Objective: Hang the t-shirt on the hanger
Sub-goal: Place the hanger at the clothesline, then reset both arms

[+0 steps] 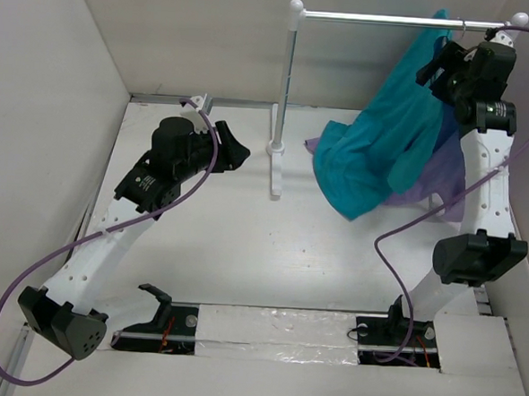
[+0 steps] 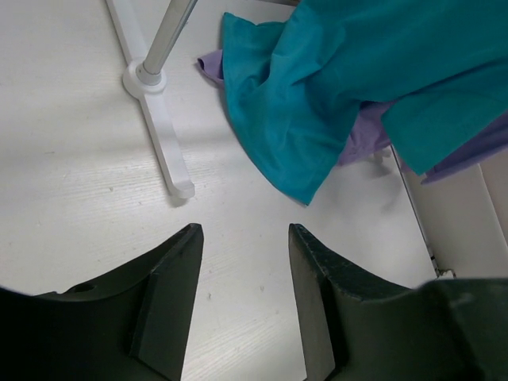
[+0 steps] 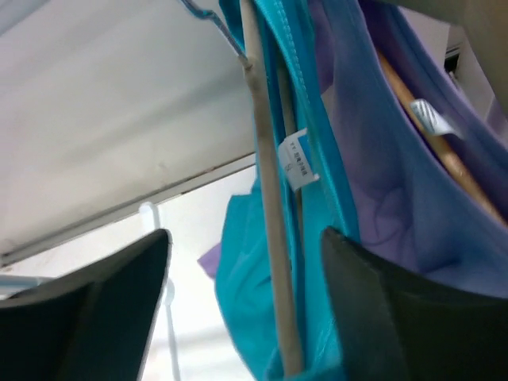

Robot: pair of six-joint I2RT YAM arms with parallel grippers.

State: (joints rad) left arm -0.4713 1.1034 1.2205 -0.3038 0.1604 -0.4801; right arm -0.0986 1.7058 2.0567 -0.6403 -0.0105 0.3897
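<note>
The teal t-shirt hangs from the right end of the rack's rail, its lower part bunched on the table. My right gripper is up at the shirt's top, just under the rail. In the right wrist view it is open. A slim arm of the hanger, pale here, runs between its fingers inside the teal cloth, and nothing is clamped. My left gripper hovers open and empty over the table left of the rack post; the t-shirt lies ahead of it.
A lilac-purple shirt hangs behind the teal one on a light wooden hanger. The white rack post and its foot stand mid-table. White walls close in the left, back and right sides.
</note>
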